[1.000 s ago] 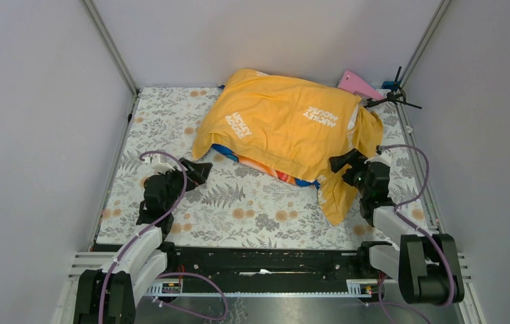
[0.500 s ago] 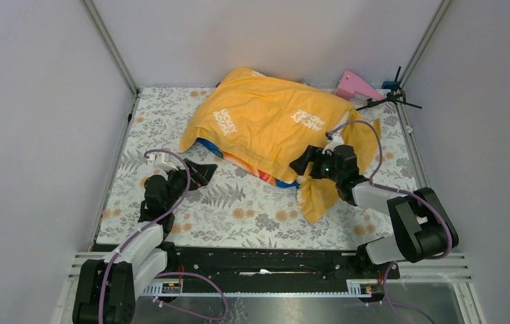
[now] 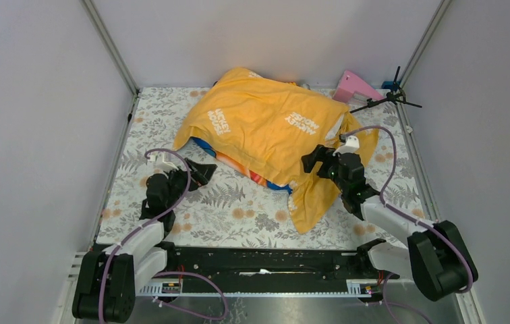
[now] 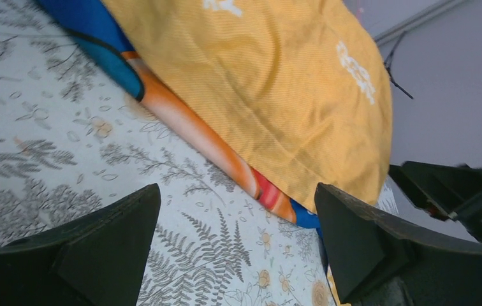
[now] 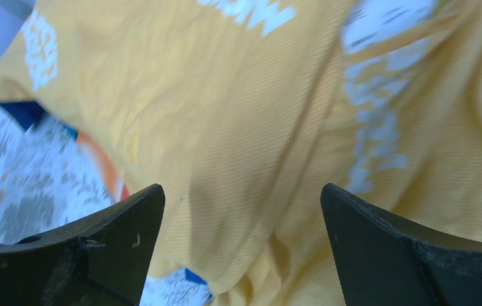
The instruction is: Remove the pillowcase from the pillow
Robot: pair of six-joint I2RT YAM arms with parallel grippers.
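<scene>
Hovering right gripper (image 3: 312, 160), jaws spread and empty, over hanging near-right flap of pillowcase (image 3: 266, 125) covering hidden pillow at far middle of mat (image 3: 239, 209), left gripper (image 3: 205, 172) likewise open nearby, probably needing to clamp flap and pull.

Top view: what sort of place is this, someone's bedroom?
Most likely a robot test booth, not a bedroom: plain grey wall panels enclose a floral mat, and a cabled left arm and right arm are bolted to a rail at its near edge.
</scene>
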